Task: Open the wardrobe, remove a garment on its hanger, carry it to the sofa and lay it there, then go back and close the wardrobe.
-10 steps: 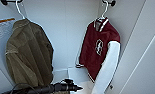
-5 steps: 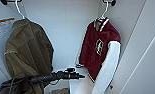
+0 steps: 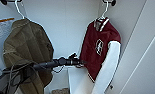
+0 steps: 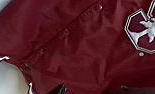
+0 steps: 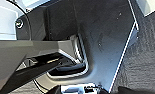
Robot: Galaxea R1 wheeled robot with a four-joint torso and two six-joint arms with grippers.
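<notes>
Wardrobe interior (image 3: 68, 27): white back wall and white side panels, doors open, an open white door panel (image 3: 143, 62) to the right of the maroon jacket.

Maroon varsity jacket (image 3: 98, 50) with white sleeves, white chest emblem and striped collar: hanging inside the wardrobe, on the right of the interior. Suspended from a thin white hanger (image 3: 105, 11) with its hook over a dark rail end (image 3: 112, 2) at the top. White sleeve (image 3: 106, 70) hanging down along the jacket's right side.

Olive-brown jacket (image 3: 28, 50): hanging well to the left of the maroon jacket, on a second white hanger (image 3: 18, 8). Bare white back wall between the two garments. Paper sheet with an orange band (image 3: 3, 27) on the wall just left of the olive-brown jacket.

Left arm (image 3: 45, 64), dark, jointed: extended from the lower left across the front of the olive-brown jacket toward the maroon jacket. Left gripper (image 3: 76, 60): at the lower left edge of the maroon jacket, touching or just beside the fabric; contact not resolvable. Finger state: open.

Left wrist view: maroon fabric at close range, a line of snap buttons (image 4: 66, 31) along the front placket, white emblem (image 4: 145, 30) to one side of that line.

Right wrist view: dark robot body panels (image 5: 105, 37), grey carpet floor (image 5: 145, 57) beside them. Right gripper state: open.
</notes>
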